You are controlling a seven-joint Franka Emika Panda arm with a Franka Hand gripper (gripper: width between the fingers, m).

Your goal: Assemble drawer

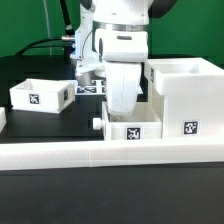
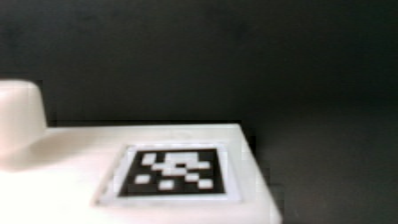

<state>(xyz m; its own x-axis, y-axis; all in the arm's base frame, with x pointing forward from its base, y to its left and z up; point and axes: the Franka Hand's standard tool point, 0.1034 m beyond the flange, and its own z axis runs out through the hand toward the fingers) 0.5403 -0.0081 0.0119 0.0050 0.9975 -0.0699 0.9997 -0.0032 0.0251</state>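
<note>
In the exterior view a small white tray with a tag and a side knob lies just behind the front rail. My white gripper hangs straight down onto it; its fingertips are hidden at the tray. A second small tray lies at the exterior view's left. The large cube-like housing stands at the exterior view's right, next to the first tray. The wrist view shows a blurred white tagged surface very close, over the black table, with a white rounded shape at its edge.
The long low white border rail runs across the front of the table. The marker board lies flat behind the arm. Black table shows between the left tray and the rail.
</note>
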